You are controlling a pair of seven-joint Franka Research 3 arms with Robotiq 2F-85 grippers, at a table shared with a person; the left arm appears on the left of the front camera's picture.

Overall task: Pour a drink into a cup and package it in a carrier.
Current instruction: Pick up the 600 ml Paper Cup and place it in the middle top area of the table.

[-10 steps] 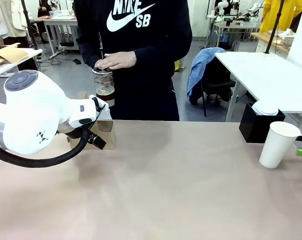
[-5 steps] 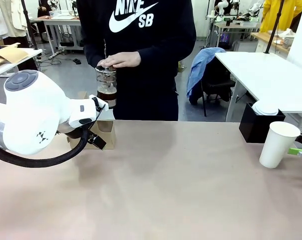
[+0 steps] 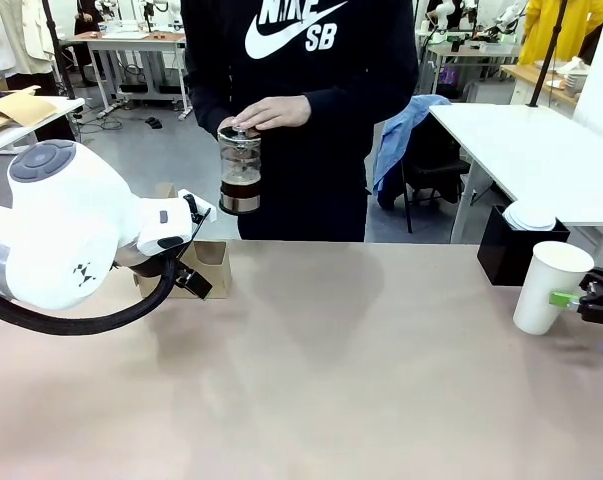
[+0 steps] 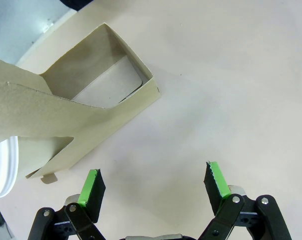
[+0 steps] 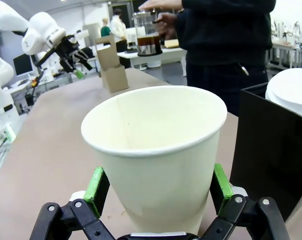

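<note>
The person behind the table holds a clear glass jug (image 3: 240, 172) of dark brown drink by its handle, above the far edge. The tall white cup (image 3: 546, 287) stands lidless at the table's right. My right gripper (image 5: 158, 187) is open, one green pad on each side of the cup's (image 5: 161, 145) lower wall; I cannot tell if they touch. The brown cardboard carrier (image 3: 209, 262) stands at the far left, partly behind my left arm. My left gripper (image 4: 153, 180) hangs open well above the table beside the carrier (image 4: 65, 115), holding nothing.
A black box (image 3: 511, 252) topped with white lids (image 3: 529, 215) stands right behind the cup. A white lidded cup (image 4: 3, 165) sits at the carrier's far side. My left arm's bulky white link (image 3: 61, 225) fills the near left. Bare tabletop (image 3: 341, 360) spans the middle.
My right gripper has come in from the right edge and now straddles the cup, which shifted slightly left. The person stepped right, carrying the jug along. My left arm stayed still.
</note>
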